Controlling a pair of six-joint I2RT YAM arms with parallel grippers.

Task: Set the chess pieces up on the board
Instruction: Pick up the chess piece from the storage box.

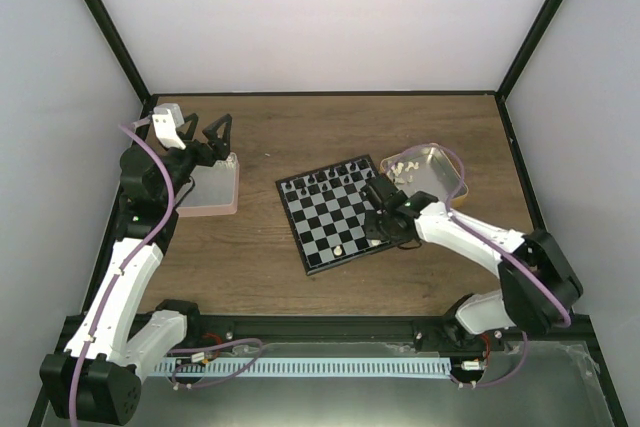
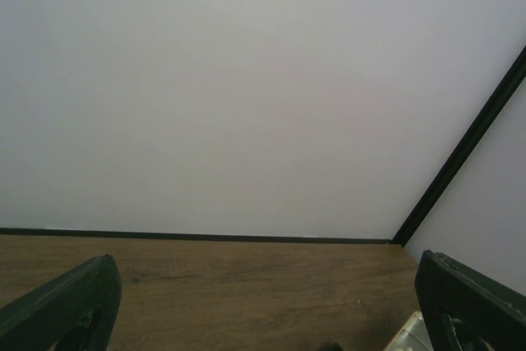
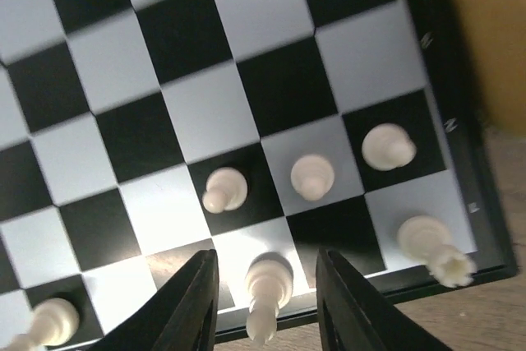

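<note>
The board (image 1: 326, 223), black and pale grey checks, lies mid-table. My right gripper (image 1: 380, 223) hangs low over its near right corner. In the right wrist view the gripper (image 3: 265, 262) is open, and a cream-white chess piece (image 3: 269, 284) stands on a back-row square between the fingers, with a gap on each side. Three more white pieces (image 3: 224, 189) (image 3: 312, 176) (image 3: 386, 145) stand one row ahead, another (image 3: 427, 242) at the board's corner, one (image 3: 54, 321) at the left. My left gripper (image 1: 207, 133) is open and empty near the far left, well away from the board.
An orange-tan tray (image 1: 441, 169) with several loose white pieces (image 1: 401, 166) sits right of the board. A pink tray (image 1: 212, 191) lies under my left gripper. Black chessmen (image 1: 322, 180) stand along the board's far rows. One white piece (image 1: 340, 248) stands near the front edge.
</note>
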